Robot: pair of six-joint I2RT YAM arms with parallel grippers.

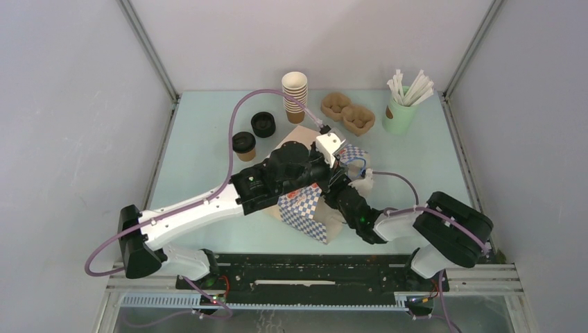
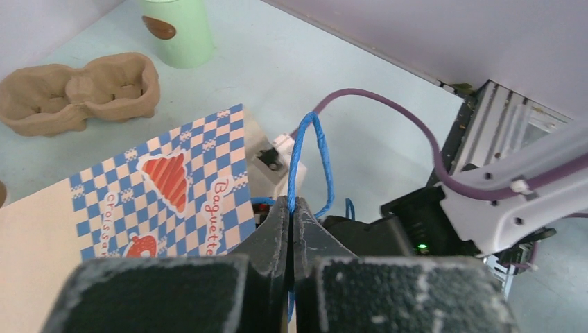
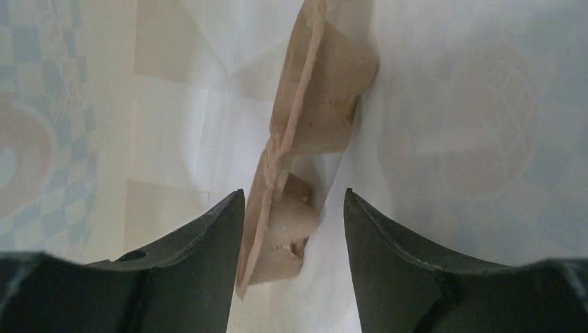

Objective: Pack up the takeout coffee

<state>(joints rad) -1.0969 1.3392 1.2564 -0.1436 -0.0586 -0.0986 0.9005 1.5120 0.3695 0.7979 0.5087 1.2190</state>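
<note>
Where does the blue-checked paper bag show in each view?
Top external: blue-checked bag, frame centre.
Left wrist: bag lower left, printed face showing.
Right wrist: looking inside the bag; its walls fill the frame.
Shared landmark: its blue checks, faint at right wrist's left edge.

Paper bag [image 1: 305,207]: blue-and-white checked, with "Baguette" printed on it. You find it just below the left pincer [image 2: 291,208].
Blue handle [image 2: 295,166]: a cord loop pinched between that pincer's closed fingers, rising just ahead of the tips.
Inner pulp tray [image 3: 305,139]: brown, standing on edge inside the bag's white interior, just ahead of the right pincer [image 3: 293,198], closer to its left finger.
Outer pulp tray [image 2: 76,94]: on the table [image 1: 208,152], well beyond the left pincer.
Green cup [image 1: 399,116]: holds white straws [image 1: 410,87]; you see it beyond the outer tray, well apart from both pincers.
</note>
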